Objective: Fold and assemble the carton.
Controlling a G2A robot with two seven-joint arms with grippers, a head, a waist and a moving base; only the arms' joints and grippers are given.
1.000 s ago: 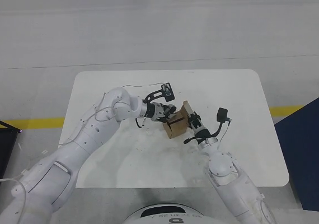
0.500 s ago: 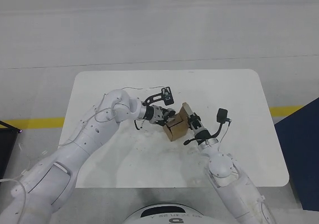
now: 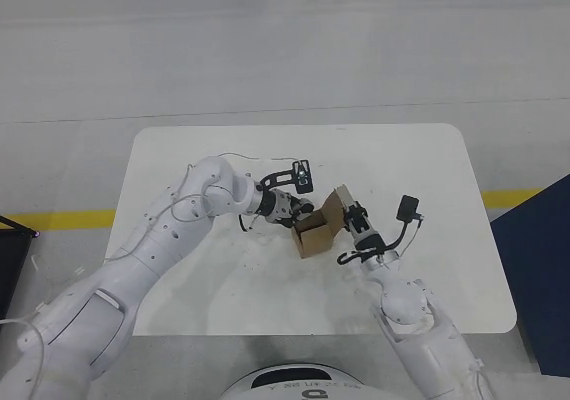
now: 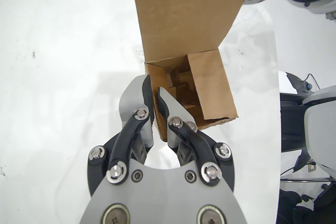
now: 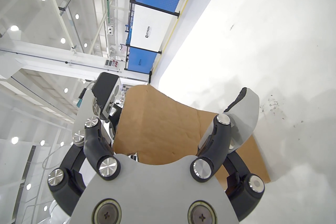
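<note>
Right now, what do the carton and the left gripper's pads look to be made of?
The carton looks like brown corrugated cardboard, matte; a fluted cut edge shows at its open end. The left gripper pads are black and dull, probably rubber or foam, where they pinch the carton wall. The fingers behind them look like brushed metal.

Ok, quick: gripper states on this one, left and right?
Left gripper: shut on a side wall of the carton.
Right gripper: open, fingers spread wide at the carton's raised flap.
</note>
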